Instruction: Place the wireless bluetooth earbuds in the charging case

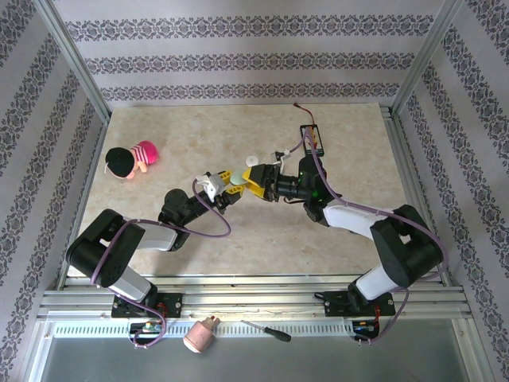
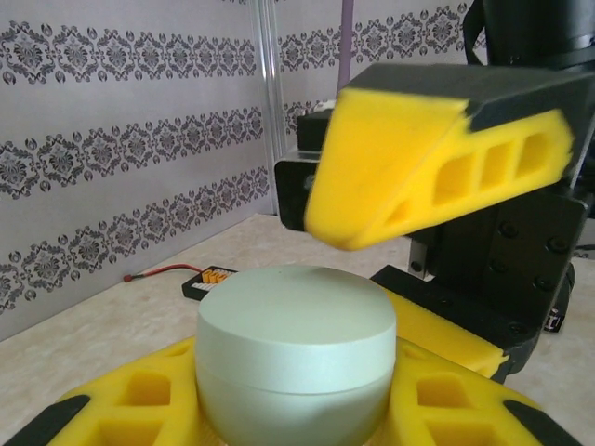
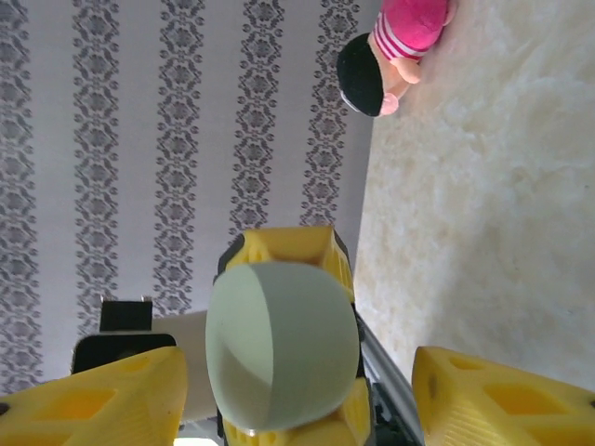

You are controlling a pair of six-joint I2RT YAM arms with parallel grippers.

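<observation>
The pale green charging case (image 2: 296, 362) has its lid closed and is held off the table by my left gripper (image 2: 296, 404), whose yellow fingers (image 2: 139, 404) press on both its sides. From above, the case (image 1: 251, 161) sits mid-table between the two grippers, left gripper (image 1: 229, 181) on one side and right gripper (image 1: 258, 181) on the other. My right gripper (image 3: 297, 400) is open, its fingers (image 3: 502, 390) standing either side of the case (image 3: 279, 348) without touching it. One right finger (image 2: 390, 167) hangs above the lid. The earbuds are out of view.
A plush doll (image 1: 131, 161) with a pink top lies at the table's far left. A small black board (image 1: 312, 137) with a red wire sits at the back right. A screwdriver (image 1: 266, 332) and a pink object (image 1: 200, 334) lie below the front rail.
</observation>
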